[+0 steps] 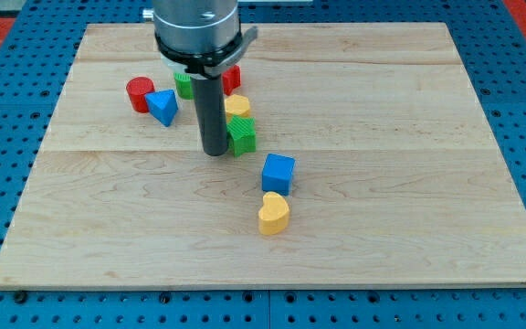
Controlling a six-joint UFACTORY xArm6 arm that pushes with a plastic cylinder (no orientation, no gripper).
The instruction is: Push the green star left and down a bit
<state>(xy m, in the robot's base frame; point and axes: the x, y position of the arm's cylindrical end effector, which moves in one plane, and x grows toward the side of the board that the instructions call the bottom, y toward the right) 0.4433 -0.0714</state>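
The green star [243,134] lies a little above the board's middle, just below a yellow block [237,105]. My tip [215,152] rests on the board right at the star's left side, touching it or nearly so. The dark rod rises from the tip to the arm's grey housing at the view's top. A second green block [184,86] sits to the upper left, partly hidden behind the rod and housing; its shape cannot be made out.
A red cylinder [140,93] and a blue triangle [163,107] lie to the left of the rod. A red block [232,77] sits above the yellow block. A blue cube [278,173] and a yellow heart [273,214] lie to the lower right of the star.
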